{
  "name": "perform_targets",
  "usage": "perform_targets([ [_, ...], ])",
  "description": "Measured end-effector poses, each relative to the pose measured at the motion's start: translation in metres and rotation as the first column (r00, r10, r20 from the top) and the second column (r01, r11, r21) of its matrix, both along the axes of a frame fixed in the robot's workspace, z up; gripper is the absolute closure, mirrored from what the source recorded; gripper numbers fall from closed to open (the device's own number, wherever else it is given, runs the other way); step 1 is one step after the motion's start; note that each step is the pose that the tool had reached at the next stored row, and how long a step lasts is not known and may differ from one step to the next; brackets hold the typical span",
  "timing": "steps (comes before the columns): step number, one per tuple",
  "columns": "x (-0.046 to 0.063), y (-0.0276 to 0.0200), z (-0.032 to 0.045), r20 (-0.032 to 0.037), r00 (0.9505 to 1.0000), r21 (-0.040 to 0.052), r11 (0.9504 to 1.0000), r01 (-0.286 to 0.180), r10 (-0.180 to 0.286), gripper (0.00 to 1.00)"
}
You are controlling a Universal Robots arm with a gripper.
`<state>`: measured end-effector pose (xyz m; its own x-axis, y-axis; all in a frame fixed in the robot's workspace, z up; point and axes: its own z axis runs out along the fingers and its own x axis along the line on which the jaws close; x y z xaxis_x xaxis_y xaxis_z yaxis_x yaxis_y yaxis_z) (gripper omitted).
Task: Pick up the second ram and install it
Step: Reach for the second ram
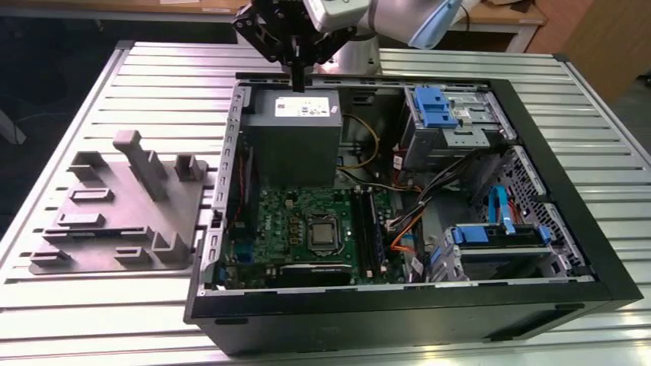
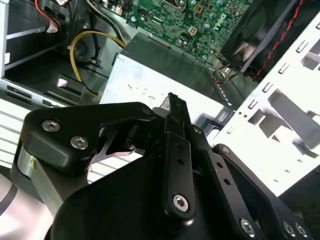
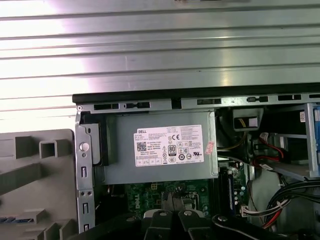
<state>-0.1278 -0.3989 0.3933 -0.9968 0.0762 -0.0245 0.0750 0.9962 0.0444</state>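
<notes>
- One tool (image 1: 298, 85), jaws look pressed together in the second wrist view (image 2: 172, 100). The ram isn't pinched between them. I see a thin dark sliver at the tip, which is just fingertips.
- Ram location: can't place it for sure anywhere else either.
- Tool hangs above the rear edge of the case (image 1: 407, 309), over the PSU (image 1: 295, 114), apart from both. It's well apart from the tray (image 1: 102, 221) and from the slots (image 1: 368, 229).
- Risk, my call: once a stick is in there, I have to check how it sits. A skewed grip means a tilted entry and a jammed or bent stick at the slot.
- Risk: the slots sit tight between the CPU socket (image 1: 323, 232) and the cables (image 1: 407, 221). Orange and black wires lie just beside the slots, and the wide tool linkages could snag them.
- Risk: the case rim and PSU top are right under the tool. Going low while crossing would clip metal.
- Edges: case wall on the exterior view's left, drive cage (image 1: 447, 114) on its right, PSU at the back.
- Open room: straight down over the motherboard (image 1: 295, 217) looks free. There's plenty of travel room up high over the counter (image 1: 163, 69) beside the case.
</notes>
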Motion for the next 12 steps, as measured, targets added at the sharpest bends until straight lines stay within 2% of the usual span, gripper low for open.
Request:
perform_targets([
  [12, -0.022, 0.0, -0.0006, 0.0, 1.0, -0.0001, 1.0, 0.0, 0.0, 0.9],
])
